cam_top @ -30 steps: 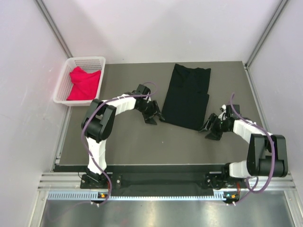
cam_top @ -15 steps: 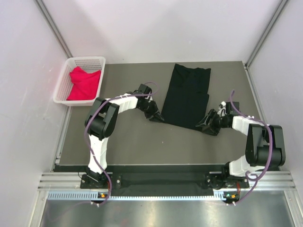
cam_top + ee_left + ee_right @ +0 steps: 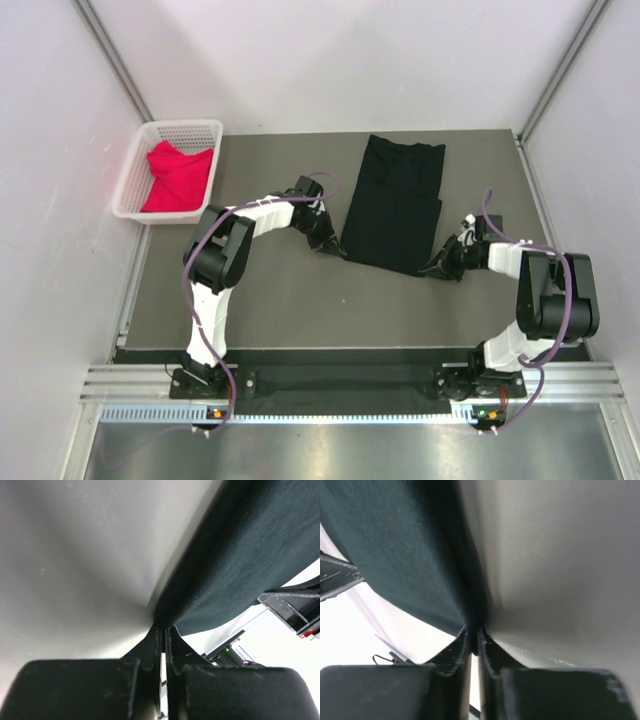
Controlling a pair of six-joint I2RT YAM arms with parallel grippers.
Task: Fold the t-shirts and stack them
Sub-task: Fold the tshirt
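The black t-shirt (image 3: 395, 203) lies folded lengthwise in the middle of the table. My left gripper (image 3: 338, 249) is at its near left corner, shut on the hem. In the left wrist view the black cloth (image 3: 235, 560) runs into the closed tips of the left gripper (image 3: 164, 628). My right gripper (image 3: 432, 270) pinches the near right corner. The right wrist view shows the black t-shirt (image 3: 405, 555) caught between the tips of the right gripper (image 3: 474, 631). The red-pink t-shirt (image 3: 178, 177) lies crumpled in the basket.
A white lattice basket (image 3: 137, 165) stands at the table's far left corner. The grey table (image 3: 280, 290) has its near edge in front of both arm bases, and walls close in on the left and right.
Both grippers slid inward to the black t-shirt's near corners and closed on the hem. The shirt itself has hardly moved.
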